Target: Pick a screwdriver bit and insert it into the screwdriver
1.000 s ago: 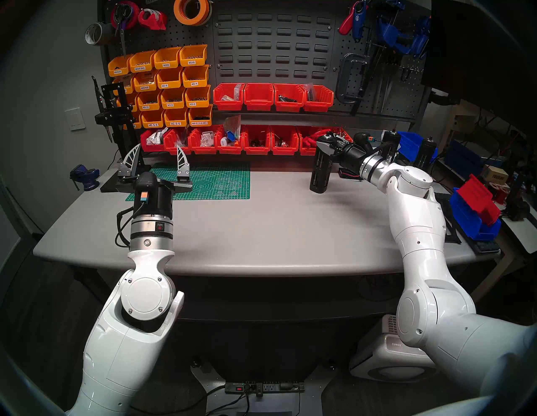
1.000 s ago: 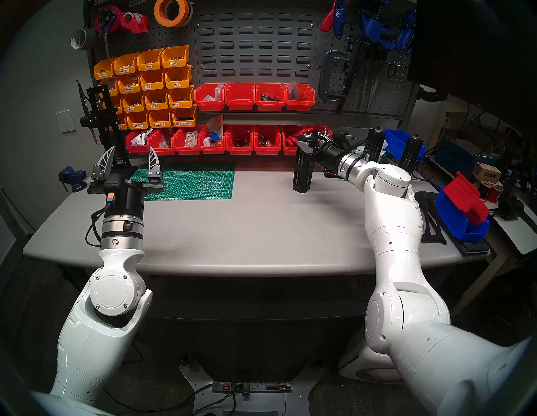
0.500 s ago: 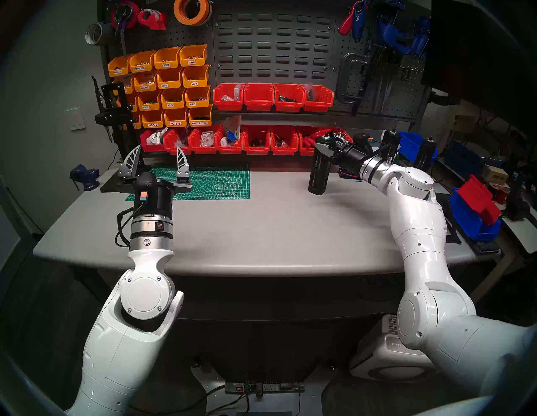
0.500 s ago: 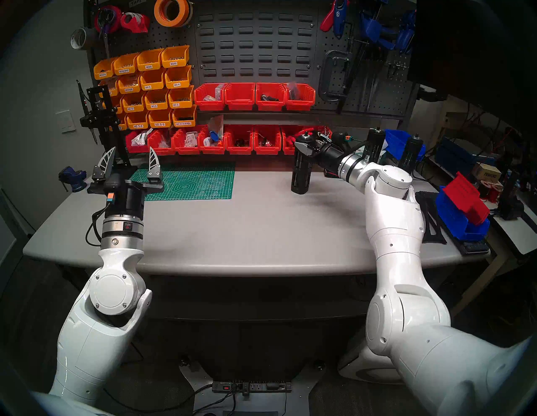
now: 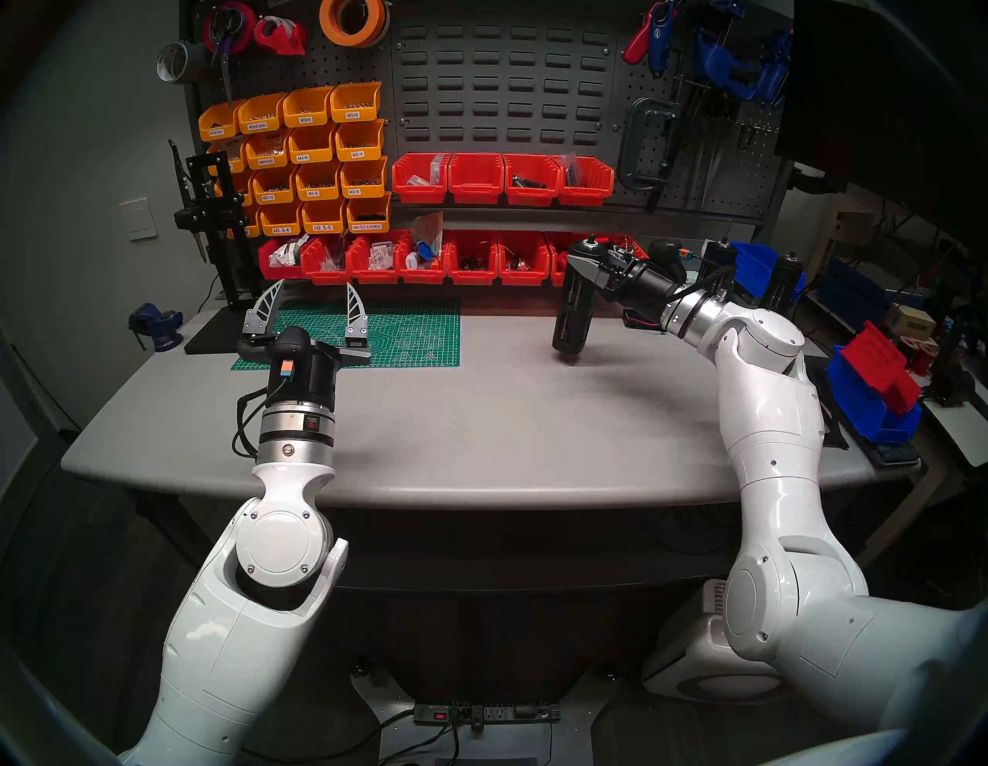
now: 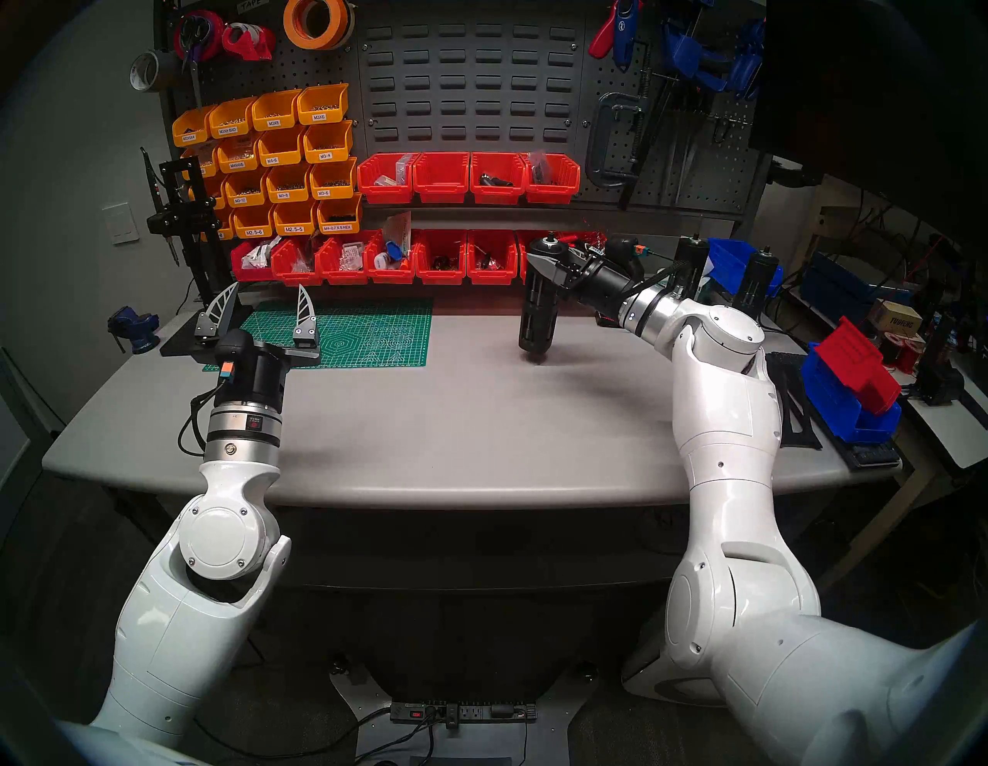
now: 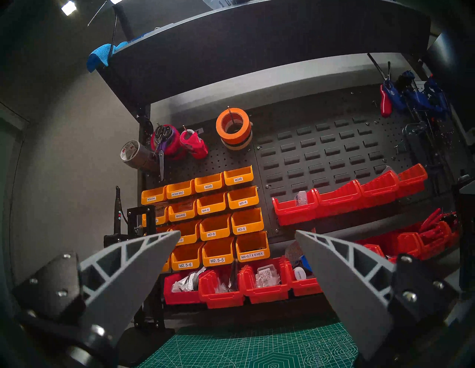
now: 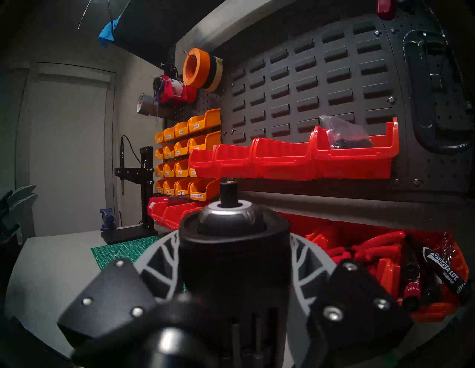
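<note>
Slotted black screwdriver [image 5: 573, 305], newly leftward in right end effector [image 5: 588, 267].

A green cutting mat [image 5: 385, 334] is lying on the grey tabletop [image 5: 481, 428] toward its back left. Behind it, yellow bins [image 5: 315, 160] and red bins [image 5: 502, 179] are hanging on the dark pegboard [image 5: 502, 80] — an orange tape roll [image 5: 353, 18] is sitting above them. A blue vise [image 5: 155, 323] is standing at the tabletop's left end.
</note>
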Controlling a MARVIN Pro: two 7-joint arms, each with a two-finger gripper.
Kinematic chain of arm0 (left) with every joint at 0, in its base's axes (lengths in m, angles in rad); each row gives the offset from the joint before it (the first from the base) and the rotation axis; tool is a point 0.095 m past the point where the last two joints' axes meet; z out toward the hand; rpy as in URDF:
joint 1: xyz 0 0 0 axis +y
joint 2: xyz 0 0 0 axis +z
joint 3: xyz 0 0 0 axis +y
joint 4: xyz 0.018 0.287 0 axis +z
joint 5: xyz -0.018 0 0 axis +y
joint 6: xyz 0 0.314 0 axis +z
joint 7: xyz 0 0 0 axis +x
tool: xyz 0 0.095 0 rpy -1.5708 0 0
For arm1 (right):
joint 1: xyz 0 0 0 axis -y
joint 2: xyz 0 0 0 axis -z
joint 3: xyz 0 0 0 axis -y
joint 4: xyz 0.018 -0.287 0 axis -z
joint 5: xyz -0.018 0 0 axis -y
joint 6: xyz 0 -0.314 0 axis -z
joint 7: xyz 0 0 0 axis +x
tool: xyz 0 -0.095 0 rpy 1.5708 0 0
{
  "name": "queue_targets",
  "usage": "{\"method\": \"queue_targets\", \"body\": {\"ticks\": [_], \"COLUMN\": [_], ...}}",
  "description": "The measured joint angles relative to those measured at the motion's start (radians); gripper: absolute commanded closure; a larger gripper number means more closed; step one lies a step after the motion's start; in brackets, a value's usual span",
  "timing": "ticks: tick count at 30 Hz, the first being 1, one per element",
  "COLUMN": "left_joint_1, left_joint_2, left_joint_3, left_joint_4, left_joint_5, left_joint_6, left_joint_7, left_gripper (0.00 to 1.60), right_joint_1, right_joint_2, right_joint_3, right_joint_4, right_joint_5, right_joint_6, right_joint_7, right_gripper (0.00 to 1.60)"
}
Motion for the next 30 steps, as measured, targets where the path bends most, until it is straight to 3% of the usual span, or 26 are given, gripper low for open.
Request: {"method": "queue_targets", "body": {"ticks": [10,30], "left_joint_1": [-0.021,-0.048], "left_joint_2": [-0.002,-0.005], "left_joint_3": [-0.002,-0.026], "left_joint_4": [0.027,0.071], "left_joint_5": [-0.013,-0.043], "left_joint_6": [0.0,-0.013], "left_joint_7": [-0.012,-0.028], "left_gripper": [0.0,0.0], "right_joint_1": [-0.038,-0.129], "right_joint_2": [-0.038,-0.094], "right_joint_3": [0.001,-0.054], "right_joint_4": [-0.083,-0.271], "right_joint_5": [0.032,0.021], "right_joint_6": [0.023,0.201], "right_joint_7": [0.071,0.112], "right_gripper": [1.6,1.6]}}
